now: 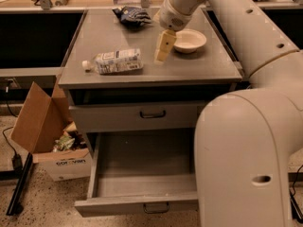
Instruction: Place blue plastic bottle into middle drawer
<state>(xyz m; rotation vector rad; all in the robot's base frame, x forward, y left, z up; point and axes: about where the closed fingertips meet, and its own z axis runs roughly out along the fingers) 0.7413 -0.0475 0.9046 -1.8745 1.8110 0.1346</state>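
Observation:
The blue plastic bottle [118,61] lies on its side at the front left of the grey cabinet top [102,32], white cap pointing left. My gripper [162,48] hangs from the arm just above the top. It is a little right of the bottle and left of the cream bowl [189,40], and touches neither. The middle drawer [142,167] is pulled open below, and nothing shows in its tray.
A dark blue snack bag [132,14] lies at the back of the top. A closed drawer with a taller front [142,116] sits above the open one. A cardboard box [45,126] of clutter stands on the floor to the left. My white body [246,160] covers the drawer's right side.

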